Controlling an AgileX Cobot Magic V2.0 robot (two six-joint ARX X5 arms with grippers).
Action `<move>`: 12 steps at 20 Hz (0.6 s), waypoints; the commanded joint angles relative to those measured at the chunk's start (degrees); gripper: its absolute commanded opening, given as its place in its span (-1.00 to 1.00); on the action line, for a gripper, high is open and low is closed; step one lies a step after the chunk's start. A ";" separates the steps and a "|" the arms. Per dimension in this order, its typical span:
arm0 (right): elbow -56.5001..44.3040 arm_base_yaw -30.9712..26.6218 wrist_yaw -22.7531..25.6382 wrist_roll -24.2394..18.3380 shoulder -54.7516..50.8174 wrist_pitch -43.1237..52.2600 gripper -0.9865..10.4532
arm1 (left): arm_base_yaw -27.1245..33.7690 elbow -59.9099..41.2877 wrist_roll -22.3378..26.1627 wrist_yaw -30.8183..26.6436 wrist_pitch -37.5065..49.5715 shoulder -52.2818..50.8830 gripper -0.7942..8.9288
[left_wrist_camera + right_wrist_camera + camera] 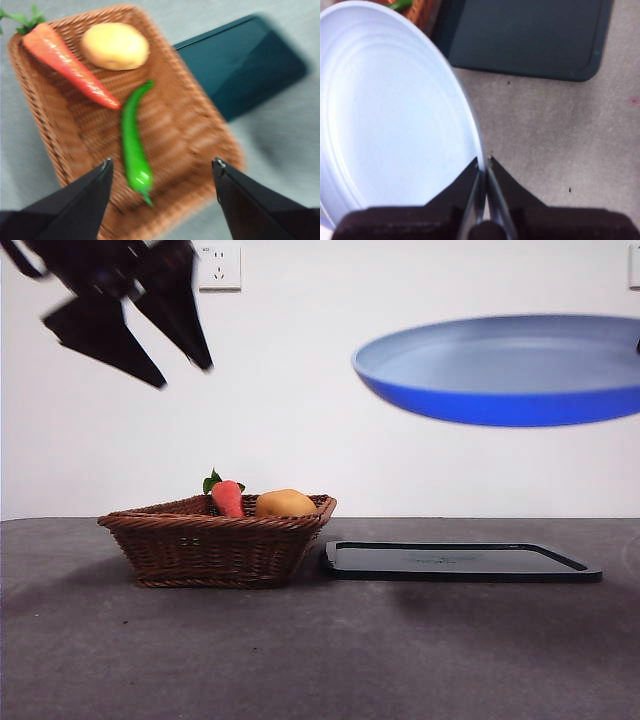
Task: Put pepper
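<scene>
Green pepper lying in the brown wicker basket on the grey table, beside a carrot and a rounded yellow item, possibly a potato in the blurred wrist view. Left gripper high above the basket, jaws spread wide and empty. Right gripper pinched tight on the rim of a blue plate, held in the air over a dark flat tray.

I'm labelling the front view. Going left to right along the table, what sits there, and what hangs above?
On the table: wicker basket → dark tray. Above: left claw → blue plate, held by the right claw.
</scene>
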 commanded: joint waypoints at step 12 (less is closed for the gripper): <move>0.81 -0.02 -0.11 2.64 -2.73 -0.63 -0.82 | -2.84 13.38 5.18 -7.30 -1.14 27.69 -0.12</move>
